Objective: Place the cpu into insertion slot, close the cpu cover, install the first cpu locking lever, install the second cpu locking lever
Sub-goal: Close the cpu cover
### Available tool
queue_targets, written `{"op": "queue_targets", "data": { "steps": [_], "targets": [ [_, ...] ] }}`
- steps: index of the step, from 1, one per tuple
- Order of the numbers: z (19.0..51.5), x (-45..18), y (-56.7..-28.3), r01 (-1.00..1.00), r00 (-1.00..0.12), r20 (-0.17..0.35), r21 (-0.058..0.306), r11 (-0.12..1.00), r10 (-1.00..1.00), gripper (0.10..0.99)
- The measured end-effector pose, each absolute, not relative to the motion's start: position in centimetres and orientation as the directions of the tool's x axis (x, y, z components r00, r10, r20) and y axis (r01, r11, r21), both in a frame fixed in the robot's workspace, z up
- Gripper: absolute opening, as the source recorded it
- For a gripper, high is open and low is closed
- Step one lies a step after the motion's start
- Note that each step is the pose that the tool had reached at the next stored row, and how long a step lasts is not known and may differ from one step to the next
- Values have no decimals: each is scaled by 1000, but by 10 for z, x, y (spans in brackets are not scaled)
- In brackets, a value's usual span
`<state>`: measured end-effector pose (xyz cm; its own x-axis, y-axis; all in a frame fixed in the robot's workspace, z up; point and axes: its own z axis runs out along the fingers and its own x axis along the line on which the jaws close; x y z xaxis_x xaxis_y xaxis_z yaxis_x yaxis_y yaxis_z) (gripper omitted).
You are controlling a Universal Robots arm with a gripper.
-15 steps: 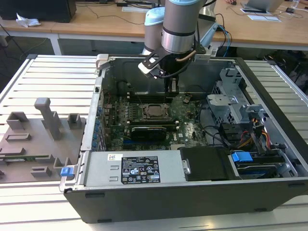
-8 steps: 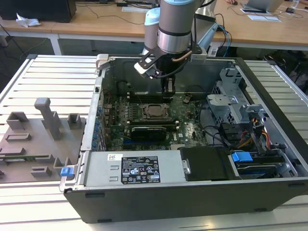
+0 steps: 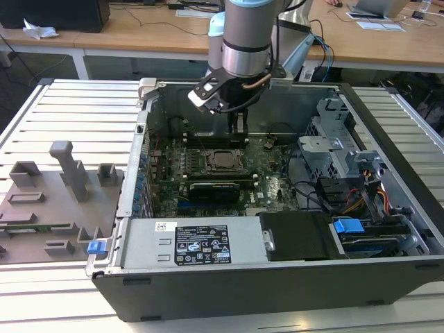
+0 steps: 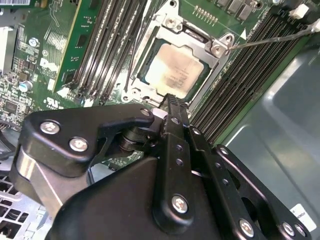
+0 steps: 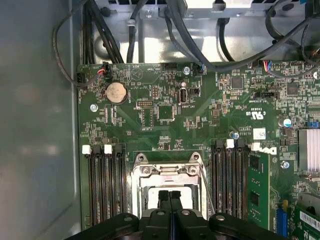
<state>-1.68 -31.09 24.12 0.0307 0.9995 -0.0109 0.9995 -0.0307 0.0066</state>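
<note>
The cpu (image 4: 175, 70) lies flat in the insertion slot (image 3: 223, 161) on the green board, dull silver top up. The cpu cover (image 4: 195, 37) lies down around it as a silver frame, with the chip showing through its window. One thin wire locking lever (image 4: 272, 40) sticks out away from the socket corner, and another (image 4: 134, 55) runs along the socket's opposite side. My gripper (image 4: 172, 100) hangs just above the socket's edge, shut with nothing between its black fingers (image 5: 164, 196). In the exterior view the gripper (image 3: 239, 125) stands inside the open case, behind the socket.
Black memory slots (image 5: 105, 185) flank the socket on both sides. Cables (image 5: 150, 35) cross the case wall beyond the board. A power supply (image 3: 187, 243), a drive cage (image 3: 333, 149) and blue clips (image 3: 348, 226) fill the case. A grey fixture (image 3: 55, 201) sits at the exterior view's left.
</note>
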Motion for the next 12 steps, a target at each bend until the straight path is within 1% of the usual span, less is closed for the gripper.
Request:
{"op": "queue_targets", "data": {
  "steps": [12],
  "targets": [
    [240, -35, -311, 1000, 31, -11, 7, -31, 999, 106]
  ]
}}
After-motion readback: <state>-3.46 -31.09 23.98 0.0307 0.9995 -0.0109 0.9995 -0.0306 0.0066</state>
